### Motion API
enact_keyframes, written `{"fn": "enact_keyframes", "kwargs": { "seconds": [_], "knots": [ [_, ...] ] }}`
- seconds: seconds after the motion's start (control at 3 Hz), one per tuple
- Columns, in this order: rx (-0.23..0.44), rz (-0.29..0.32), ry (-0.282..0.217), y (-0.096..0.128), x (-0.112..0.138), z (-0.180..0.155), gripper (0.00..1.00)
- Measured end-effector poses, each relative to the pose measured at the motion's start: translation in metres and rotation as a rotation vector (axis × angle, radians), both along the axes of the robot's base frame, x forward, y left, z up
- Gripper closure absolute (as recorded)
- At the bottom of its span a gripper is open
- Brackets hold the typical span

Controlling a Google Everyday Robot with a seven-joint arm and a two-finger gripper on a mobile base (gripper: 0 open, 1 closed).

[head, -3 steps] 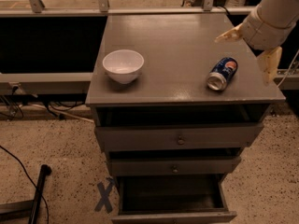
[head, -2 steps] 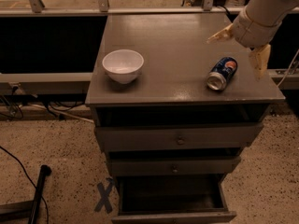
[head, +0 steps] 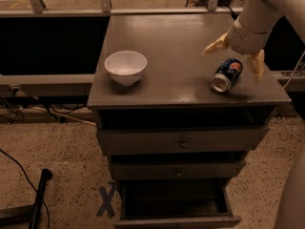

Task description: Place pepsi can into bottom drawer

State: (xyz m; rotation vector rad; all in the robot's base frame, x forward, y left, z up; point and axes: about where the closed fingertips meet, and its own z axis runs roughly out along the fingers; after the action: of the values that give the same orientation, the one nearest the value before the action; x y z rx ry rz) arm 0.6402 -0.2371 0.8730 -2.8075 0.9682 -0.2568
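Observation:
The pepsi can (head: 227, 74), blue with a silver top and round logo, lies on its side near the right front of the grey cabinet top (head: 181, 46). My gripper (head: 236, 56) hangs open just above and behind the can, one tan finger (head: 215, 44) spread to the can's left and the other at its right; it does not touch the can. The bottom drawer (head: 175, 200) is pulled open at the cabinet's foot, its dark inside showing and empty.
A white bowl (head: 125, 67) stands on the left of the cabinet top. Two shallower drawers with small round knobs (head: 183, 142) are above the bottom one. A taped X (head: 106, 201) marks the floor at left, next to a black pole (head: 37, 197).
The gripper has moved left and toward the can, from near the cabinet top's right edge to just above and behind the can. The can and the bowl have not moved.

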Motion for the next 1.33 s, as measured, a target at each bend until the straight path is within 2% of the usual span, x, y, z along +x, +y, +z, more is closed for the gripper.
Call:
{"fn": "enact_keyframes", "kwargs": {
  "seconds": [0.33,1.0,1.33],
  "knots": [
    [-0.017,0.061,0.034,-0.007,0.001,-0.019,0.15],
    [-0.059,0.110,0.049,-0.012,0.003,-0.038,0.62],
    [-0.001,0.116,0.022,-0.011,-0.009,-0.034,0.85]
  ]
}}
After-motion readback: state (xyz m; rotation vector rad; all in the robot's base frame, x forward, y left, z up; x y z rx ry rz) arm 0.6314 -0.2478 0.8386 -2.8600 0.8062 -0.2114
